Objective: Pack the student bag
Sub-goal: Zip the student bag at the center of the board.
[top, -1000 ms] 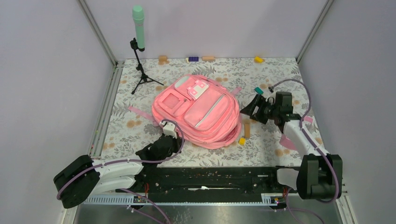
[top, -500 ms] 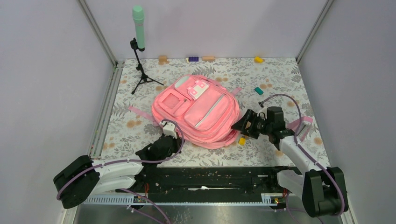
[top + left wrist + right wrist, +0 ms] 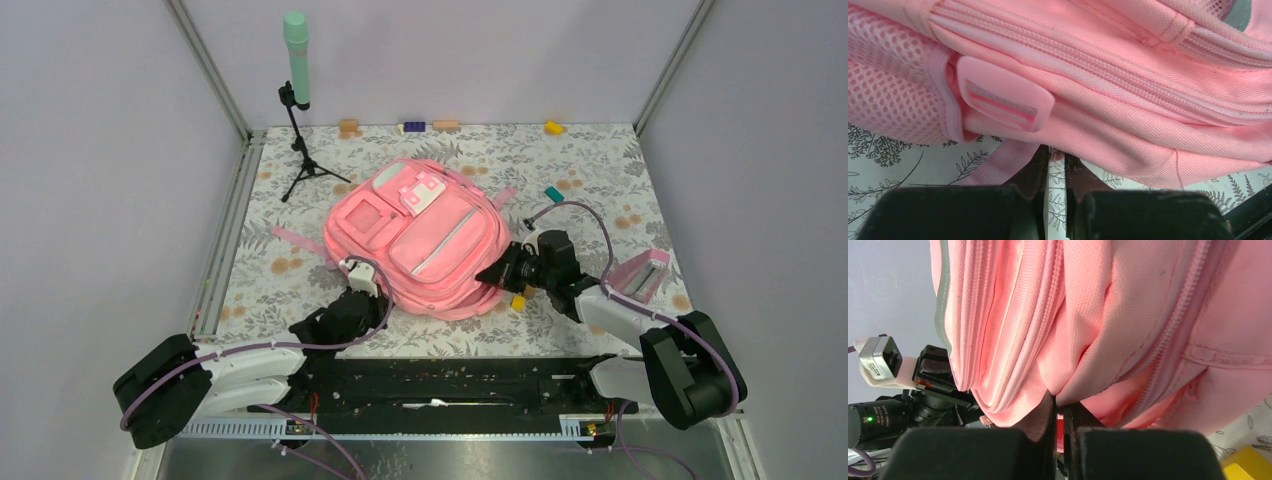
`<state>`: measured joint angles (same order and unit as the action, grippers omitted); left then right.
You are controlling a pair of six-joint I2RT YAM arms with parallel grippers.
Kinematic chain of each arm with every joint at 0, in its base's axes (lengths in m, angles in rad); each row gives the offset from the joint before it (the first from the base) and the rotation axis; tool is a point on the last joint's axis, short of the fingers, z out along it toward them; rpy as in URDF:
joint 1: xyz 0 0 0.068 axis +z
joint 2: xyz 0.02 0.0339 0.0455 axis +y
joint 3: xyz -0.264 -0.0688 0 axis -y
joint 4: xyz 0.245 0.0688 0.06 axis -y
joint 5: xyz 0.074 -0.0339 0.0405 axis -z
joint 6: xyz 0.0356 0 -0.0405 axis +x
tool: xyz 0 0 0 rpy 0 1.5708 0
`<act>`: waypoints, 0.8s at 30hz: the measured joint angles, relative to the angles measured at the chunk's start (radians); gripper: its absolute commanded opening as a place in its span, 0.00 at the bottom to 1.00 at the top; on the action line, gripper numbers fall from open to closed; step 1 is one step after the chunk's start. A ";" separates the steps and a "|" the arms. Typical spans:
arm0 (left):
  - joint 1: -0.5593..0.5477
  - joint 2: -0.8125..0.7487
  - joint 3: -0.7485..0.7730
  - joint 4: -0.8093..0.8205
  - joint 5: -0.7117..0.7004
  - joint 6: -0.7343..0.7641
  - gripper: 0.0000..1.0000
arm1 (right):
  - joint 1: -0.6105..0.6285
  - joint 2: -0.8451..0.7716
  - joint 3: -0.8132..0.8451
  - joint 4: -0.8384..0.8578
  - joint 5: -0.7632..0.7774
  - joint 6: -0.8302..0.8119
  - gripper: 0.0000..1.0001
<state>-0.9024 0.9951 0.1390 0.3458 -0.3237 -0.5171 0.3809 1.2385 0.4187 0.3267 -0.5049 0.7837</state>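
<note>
The student bag (image 3: 420,240), a big pink backpack, lies flat mid-table with its front pockets up. My left gripper (image 3: 357,288) is at its near left edge. In the left wrist view the gripper (image 3: 1056,152) is shut, its tips pinching the bag's (image 3: 1128,100) lower seam beside a pink strap (image 3: 993,167). My right gripper (image 3: 492,272) is against the bag's near right side. In the right wrist view it (image 3: 1061,407) is shut on a fold of the bag's (image 3: 1088,315) fabric next to a zipper line.
A small pink pencil case (image 3: 640,277) lies to the right of the right arm. A yellow block (image 3: 518,301) sits near the bag's corner and a teal one (image 3: 553,193) further back. A green-topped tripod stand (image 3: 297,60) and several small blocks (image 3: 414,126) stand at the back.
My right arm swung left from the pencil case to the bag's right side, and its gripper went from open to shut on the fabric. The left arm stayed put.
</note>
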 measured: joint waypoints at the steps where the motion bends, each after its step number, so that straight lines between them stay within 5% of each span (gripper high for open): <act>1: -0.002 -0.003 0.000 -0.002 0.000 0.000 0.00 | 0.013 0.000 -0.005 0.014 0.013 0.012 0.00; 24: -0.322 0.107 0.111 -0.012 -0.143 -0.161 0.00 | 0.225 0.005 -0.035 0.156 0.300 0.134 0.00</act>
<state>-1.2243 1.1019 0.2504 0.3336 -0.4671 -0.6785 0.6056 1.2438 0.3836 0.4824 -0.2050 0.9176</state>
